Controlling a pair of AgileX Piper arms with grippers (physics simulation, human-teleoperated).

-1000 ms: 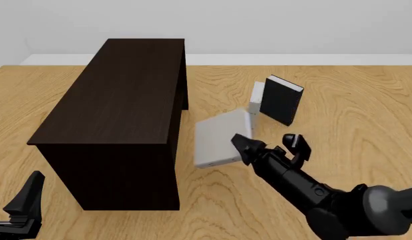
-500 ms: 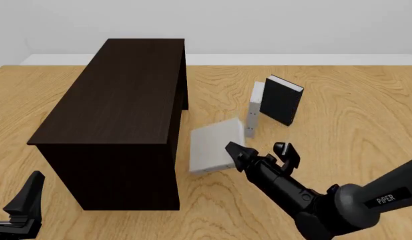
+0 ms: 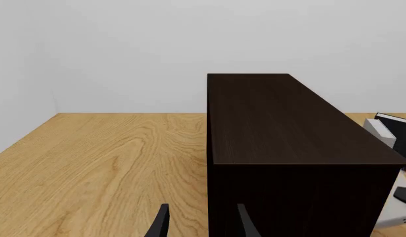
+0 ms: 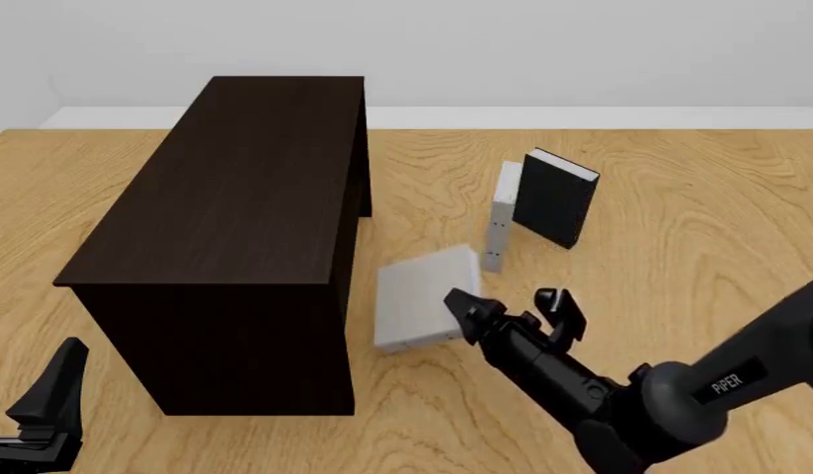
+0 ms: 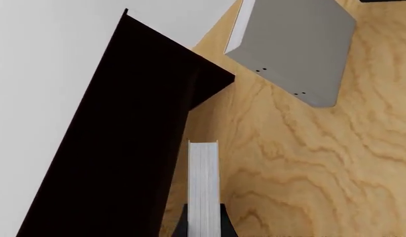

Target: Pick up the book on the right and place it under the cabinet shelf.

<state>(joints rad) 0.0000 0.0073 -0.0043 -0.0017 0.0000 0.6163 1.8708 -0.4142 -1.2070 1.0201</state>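
The light-grey book [image 4: 417, 293] is held nearly flat just to the right of the dark cabinet shelf [image 4: 235, 188], low over the table. My right gripper [image 4: 469, 308] is shut on the book's right edge. In the right wrist view the book [image 5: 203, 187] shows edge-on with white pages between the fingers of the right gripper [image 5: 204, 228]. There it points toward the open space under the cabinet's [image 5: 124, 123] top. My left gripper [image 4: 43, 415] is at the near left corner, open and empty. Its fingers [image 3: 160, 224] show in front of the cabinet [image 3: 288, 123].
A slimmer pale grey book [image 4: 503, 219] stands upright behind the held one, with a black book [image 4: 554, 197] upright just to its right. The pale grey book also shows in the right wrist view [image 5: 291, 47]. The table's far edge runs behind the cabinet.
My right gripper has carried the book leftward and a little nearer, closer to the cabinet's right side. The left arm has not moved.
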